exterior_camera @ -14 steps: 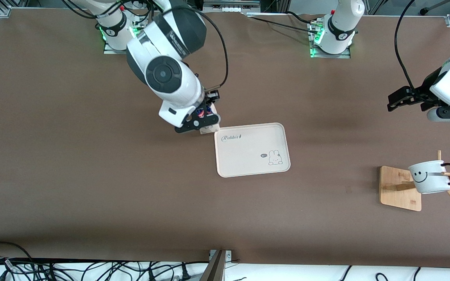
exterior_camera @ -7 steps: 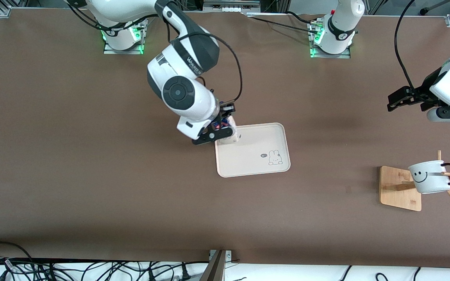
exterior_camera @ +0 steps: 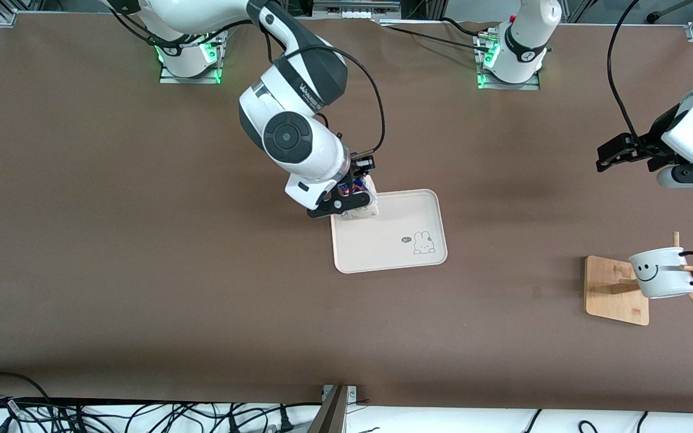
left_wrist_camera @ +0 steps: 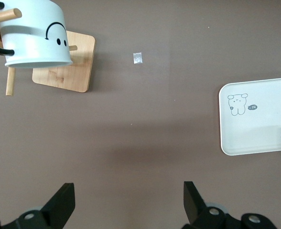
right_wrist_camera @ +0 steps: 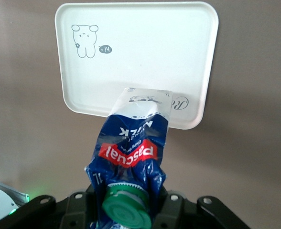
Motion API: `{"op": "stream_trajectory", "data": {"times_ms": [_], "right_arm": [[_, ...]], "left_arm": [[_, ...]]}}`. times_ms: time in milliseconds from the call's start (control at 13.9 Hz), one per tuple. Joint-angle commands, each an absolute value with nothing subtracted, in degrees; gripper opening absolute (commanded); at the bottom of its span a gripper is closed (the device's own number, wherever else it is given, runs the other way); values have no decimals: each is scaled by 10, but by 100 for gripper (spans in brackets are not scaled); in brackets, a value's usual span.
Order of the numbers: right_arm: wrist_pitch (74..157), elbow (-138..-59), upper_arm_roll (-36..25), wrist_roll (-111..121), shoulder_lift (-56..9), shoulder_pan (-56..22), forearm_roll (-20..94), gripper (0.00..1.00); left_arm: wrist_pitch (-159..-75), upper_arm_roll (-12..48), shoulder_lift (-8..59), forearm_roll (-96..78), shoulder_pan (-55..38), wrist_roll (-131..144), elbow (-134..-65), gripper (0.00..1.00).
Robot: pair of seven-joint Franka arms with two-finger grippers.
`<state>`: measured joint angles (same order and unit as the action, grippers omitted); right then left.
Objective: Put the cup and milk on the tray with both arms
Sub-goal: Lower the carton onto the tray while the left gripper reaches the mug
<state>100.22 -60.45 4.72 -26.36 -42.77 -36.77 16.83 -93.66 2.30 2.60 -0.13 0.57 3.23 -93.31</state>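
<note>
- Milk [right_wrist_camera: 131, 157] clamped in right gripper [exterior_camera: 352, 201], carried over the tray [exterior_camera: 394, 252] corner nearest the right arm's base.
- Cup [exterior_camera: 659, 273] hanging on wooden rack [exterior_camera: 614, 294] toward the left arm's end, well apart from tray.
- Left gripper [left_wrist_camera: 126, 202] spread wide, empty, waiting over bare table [exterior_camera: 142, 270].
- Step in hand: setting milk down. Next: lower, release upright, leaving room for cup.

Matt brown table [exterior_camera: 142, 270], smooth cream tray [exterior_camera: 394, 255], glossy crumpled milk [right_wrist_camera: 128, 152], wooden rack [exterior_camera: 614, 294]
</note>
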Motion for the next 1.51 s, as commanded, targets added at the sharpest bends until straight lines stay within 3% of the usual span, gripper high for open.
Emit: {"op": "stream_trajectory", "data": {"times_ms": [0, 645, 1075, 1434], "right_arm": [[1006, -593, 45, -268, -432, -369, 173, 41], [1028, -593, 45, -231, -440, -337, 177, 41], [1053, -596, 46, -236, -459, -340, 176, 41], [1049, -596, 45, -237, -459, -331, 178, 41]], "left_arm": [[-954, 20, 22, -3, 3, 29, -927, 100], [-1034, 17, 25, -3, 2, 5, -967, 100], [-1087, 13, 47, -4, 1, -77, -1030, 100], [-1242, 11, 40, 3, 3, -78, -1129, 100]]}}
